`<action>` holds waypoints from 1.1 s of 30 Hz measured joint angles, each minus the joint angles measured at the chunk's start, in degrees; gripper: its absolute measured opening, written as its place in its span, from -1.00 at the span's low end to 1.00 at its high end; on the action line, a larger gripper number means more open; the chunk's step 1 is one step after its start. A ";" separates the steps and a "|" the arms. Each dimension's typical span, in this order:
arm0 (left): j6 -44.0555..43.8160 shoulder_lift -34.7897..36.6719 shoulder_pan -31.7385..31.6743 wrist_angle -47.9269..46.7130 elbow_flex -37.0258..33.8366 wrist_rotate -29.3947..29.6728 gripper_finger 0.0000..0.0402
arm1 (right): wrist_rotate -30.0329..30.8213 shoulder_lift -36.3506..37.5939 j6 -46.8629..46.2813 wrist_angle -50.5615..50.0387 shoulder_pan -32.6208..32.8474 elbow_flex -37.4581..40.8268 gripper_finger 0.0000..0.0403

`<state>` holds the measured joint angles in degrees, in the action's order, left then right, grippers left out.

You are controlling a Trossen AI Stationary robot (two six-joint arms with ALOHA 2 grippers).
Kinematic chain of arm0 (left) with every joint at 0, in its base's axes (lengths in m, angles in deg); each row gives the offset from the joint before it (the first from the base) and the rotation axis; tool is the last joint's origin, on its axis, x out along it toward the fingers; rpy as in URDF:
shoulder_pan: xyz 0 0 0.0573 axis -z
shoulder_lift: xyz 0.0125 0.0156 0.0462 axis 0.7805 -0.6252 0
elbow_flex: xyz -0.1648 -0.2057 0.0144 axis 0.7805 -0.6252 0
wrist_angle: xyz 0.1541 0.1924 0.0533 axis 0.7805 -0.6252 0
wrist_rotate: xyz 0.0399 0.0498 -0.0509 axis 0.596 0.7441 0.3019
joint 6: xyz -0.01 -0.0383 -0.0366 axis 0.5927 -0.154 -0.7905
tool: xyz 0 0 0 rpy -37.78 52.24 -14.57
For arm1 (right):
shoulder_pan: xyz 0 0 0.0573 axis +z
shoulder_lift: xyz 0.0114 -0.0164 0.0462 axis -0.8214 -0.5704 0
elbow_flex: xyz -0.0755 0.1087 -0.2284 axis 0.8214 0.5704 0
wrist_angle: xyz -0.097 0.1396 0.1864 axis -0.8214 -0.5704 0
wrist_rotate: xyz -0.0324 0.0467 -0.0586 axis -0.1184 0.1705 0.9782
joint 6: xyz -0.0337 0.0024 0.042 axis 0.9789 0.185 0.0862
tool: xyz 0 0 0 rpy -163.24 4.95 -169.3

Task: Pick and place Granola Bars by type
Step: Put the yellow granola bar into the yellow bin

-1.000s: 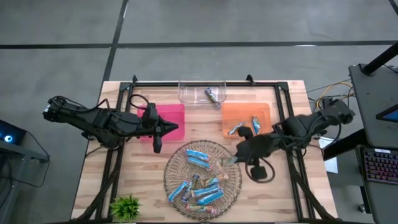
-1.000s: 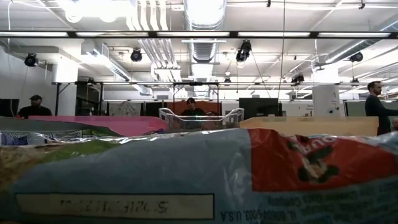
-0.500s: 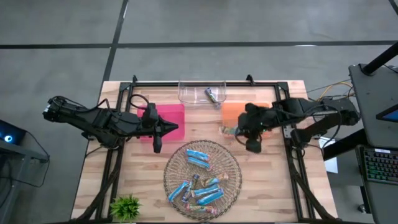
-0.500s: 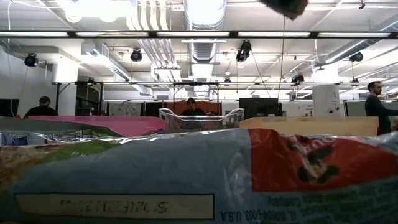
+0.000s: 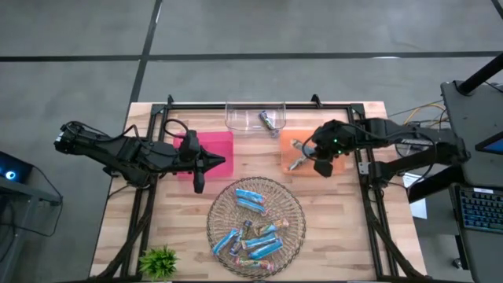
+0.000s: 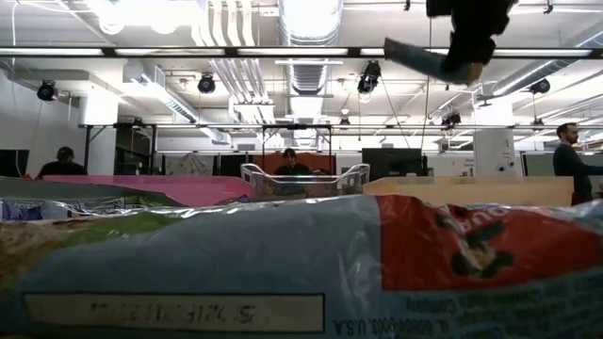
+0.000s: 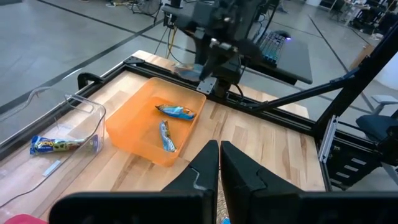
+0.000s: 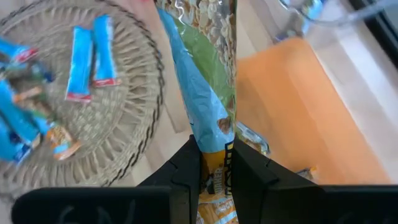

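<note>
Right gripper [image 5: 302,157]: pinched on one blue-and-green bar [image 8: 208,93], carried above the orange tray [image 5: 338,140], which already holds two blue bars [image 7: 171,121]. Recommended handling: bring the bar lower inside the tray walls before releasing, clear of the two lying there. Left gripper [image 5: 224,163]: fully closed, empty, waiting over the pink tray [image 5: 216,141]. Remaining bars [image 5: 255,228]: in the wicker basket [image 5: 216,212]. Clear tray [image 5: 236,118]: one bar. Obscured: low view largely blocked by a wrapper close to the lens; held bar's print unreadable.

Two matte black jointed arms, looped black cables alongside, each tipped with dark, flat-sided fingers [image 7: 239,180].
</note>
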<state>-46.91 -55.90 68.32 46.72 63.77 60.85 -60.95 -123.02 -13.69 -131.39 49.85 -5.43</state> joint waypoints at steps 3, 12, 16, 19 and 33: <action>0.00 0.00 0.00 0.00 0.00 0.00 -1.00 | -0.02 1.66 -3.89 3.83 -1.75 3.66 -0.71; 0.02 0.00 0.00 0.00 0.00 0.00 -1.00 | 0.01 2.57 -19.22 7.05 -6.34 11.40 -0.71; 0.00 0.00 0.00 0.00 0.00 0.00 -1.00 | -0.01 2.30 -27.95 6.95 -8.87 13.40 -0.71; 0.00 0.00 0.02 -0.01 0.00 0.00 -1.00 | 0.01 2.30 -33.43 6.95 -10.79 15.26 -0.71; -0.12 0.00 0.02 0.00 0.00 0.01 -1.00 | 0.11 2.23 -46.48 7.47 -15.36 21.50 -0.71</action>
<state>-47.03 -55.90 68.34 46.72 63.77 60.86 -60.84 -120.79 -60.17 -123.92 34.49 16.07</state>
